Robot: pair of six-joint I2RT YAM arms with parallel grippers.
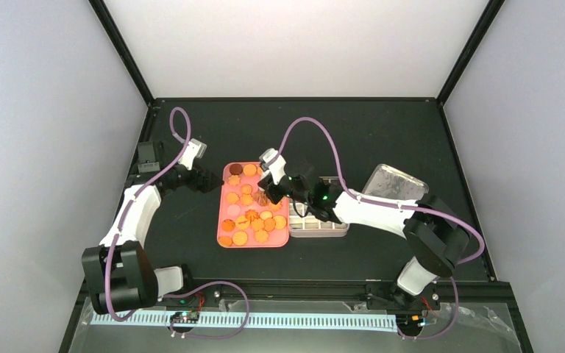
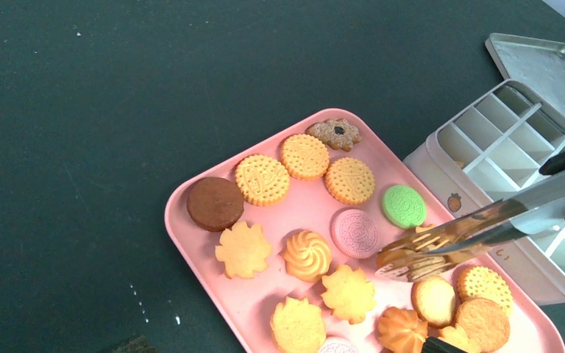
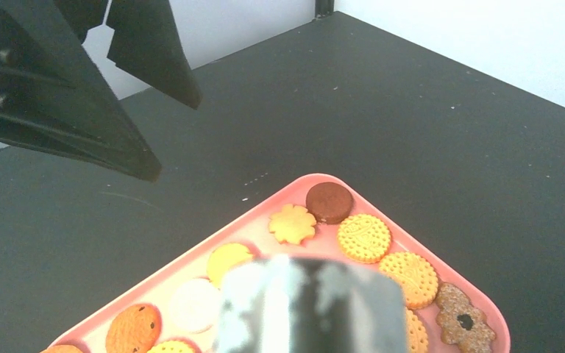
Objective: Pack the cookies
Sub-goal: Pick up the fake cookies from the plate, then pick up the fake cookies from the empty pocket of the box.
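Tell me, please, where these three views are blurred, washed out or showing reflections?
Top external: the cookies glow over-bright orange on the pink tray, detail lost. Left wrist: sharp; the metal tongs mirror the orange cookies. Right wrist: a grey-white mass close to the lens is fully out of focus; the cookies behind it are readable.

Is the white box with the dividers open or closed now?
Open. The lid lies off beside the box, and its compartments are uncovered.
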